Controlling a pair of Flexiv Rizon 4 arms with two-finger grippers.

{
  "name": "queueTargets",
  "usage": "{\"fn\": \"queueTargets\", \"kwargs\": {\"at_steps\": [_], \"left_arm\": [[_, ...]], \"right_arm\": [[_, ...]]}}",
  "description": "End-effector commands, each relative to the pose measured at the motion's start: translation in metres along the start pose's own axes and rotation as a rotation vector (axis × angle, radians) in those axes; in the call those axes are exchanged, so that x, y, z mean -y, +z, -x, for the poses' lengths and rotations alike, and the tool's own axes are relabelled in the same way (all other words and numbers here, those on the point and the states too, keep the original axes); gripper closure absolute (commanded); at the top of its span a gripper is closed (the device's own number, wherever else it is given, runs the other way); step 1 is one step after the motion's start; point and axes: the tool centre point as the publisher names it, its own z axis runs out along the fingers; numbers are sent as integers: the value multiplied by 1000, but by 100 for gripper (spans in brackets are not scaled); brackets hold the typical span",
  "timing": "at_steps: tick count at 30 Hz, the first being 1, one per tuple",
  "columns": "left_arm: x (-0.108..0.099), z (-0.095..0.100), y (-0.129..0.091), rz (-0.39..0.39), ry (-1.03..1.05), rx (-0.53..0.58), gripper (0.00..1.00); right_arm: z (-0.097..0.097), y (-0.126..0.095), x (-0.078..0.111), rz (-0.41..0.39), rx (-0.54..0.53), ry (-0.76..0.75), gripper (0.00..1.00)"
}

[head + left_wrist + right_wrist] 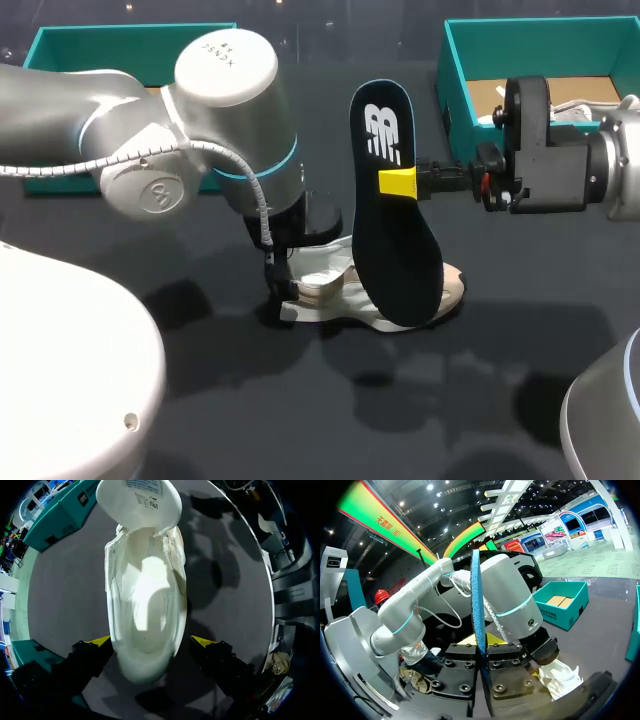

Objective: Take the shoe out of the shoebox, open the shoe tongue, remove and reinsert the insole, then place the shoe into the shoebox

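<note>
White shoe [145, 605] on table [300, 400], dark insole [400, 250] upright

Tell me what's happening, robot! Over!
Left gripper open, fingers astride the shoe heel. Right gripper shut on the insole, held upright near the shoe. Tongue folded back; nothing blocking the opening.

Head camera overhead, wrist cameras close, all sharing shoe [325, 285]

The shoe [325, 290] lies mid-bench [480, 400], with the left claw [155, 642] at its heel. The insole [400, 240] stands upright over its right end, gripped by the right claw [398, 183]. Behind sit a left box [100, 45] and a right box [540, 30].
</note>
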Motion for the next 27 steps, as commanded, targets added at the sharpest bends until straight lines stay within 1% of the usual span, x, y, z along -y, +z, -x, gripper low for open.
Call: {"fn": "queueTargets", "kwargs": {"at_steps": [1,5,10,12,17,20,23,24,27], "left_arm": [[0,-2,-22,2,8,18,0],[6,3,-32,-19,20,14,0],[17,7,-40,-14,40,50,0],[22,12,-40,-9,41,60,0],[37,27,-31,-9,46,55,0],[44,34,-23,-8,45,51,0],[51,37,-15,-20,47,52,0],[53,38,-13,-35,50,46,0],[60,43,-3,-38,38,37,0]], "right_arm": [[0,1,1,1,1,0,100],[0,1,1,1,1,0,100],[0,1,1,1,1,0,100],[0,1,1,1,1,0,100],[0,1,1,1,1,0,100],[0,1,1,1,1,0,100],[0,1,1,1,1,0,100],[0,1,1,1,1,0,100],[0,1,1,1,1,0,100]]}}
